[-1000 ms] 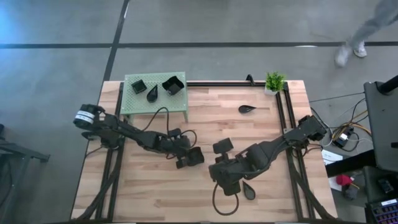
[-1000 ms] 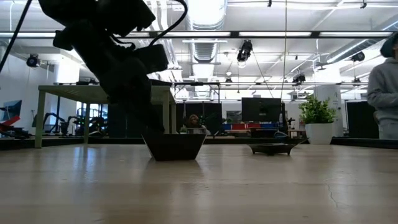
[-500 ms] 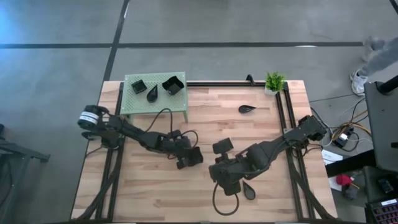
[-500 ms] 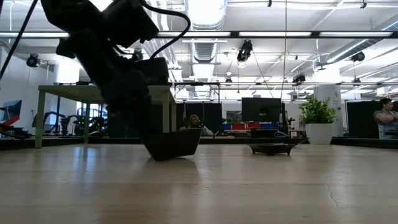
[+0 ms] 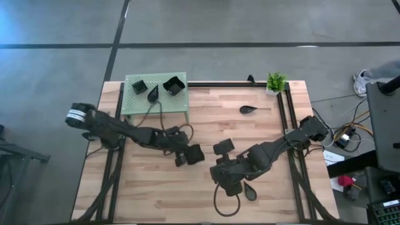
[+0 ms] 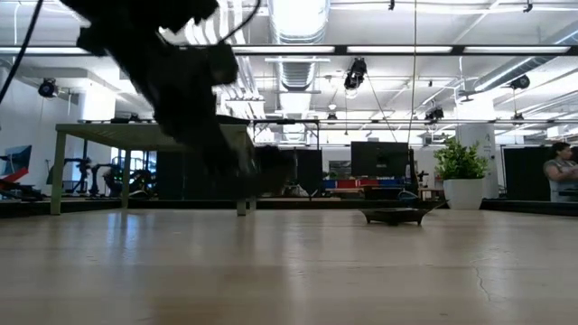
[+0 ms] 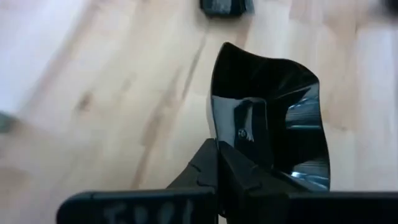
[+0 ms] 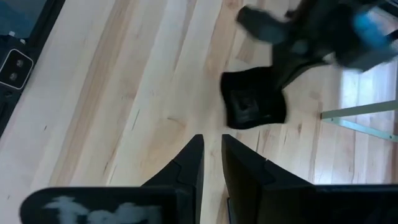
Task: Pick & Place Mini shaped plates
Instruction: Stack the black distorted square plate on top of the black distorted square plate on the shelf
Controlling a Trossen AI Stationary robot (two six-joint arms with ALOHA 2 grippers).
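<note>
We see the left tool [image 5: 189, 154] pinching 1 rim of a square mini plate [image 7: 268, 118], its fingers closed on that edge so the dish hangs forward of the fingertips with its hollow showing. In the low view the plate [image 6: 271, 171] rides clear above the tabletop [image 5: 250, 134], which we judge is a carry toward the green stand [image 5: 156, 100] behind the left tool. That stand already bears 3 dishes: 2 square plates [image 5: 174, 85] and 1 leaf plate [image 5: 152, 94], with bare mesh around them. The right tool [image 8: 211, 163] waits just beside the left tool, high over the tabletop, fingers narrowly parted and empty; a leaf-shaped plate [image 5: 250, 192] lies just beside it, and another [image 5: 247, 110] lies well apart, toward the potted plant [image 5: 275, 82]. We judge the path to the stand is open; its front rim is the edge to clear.
</note>
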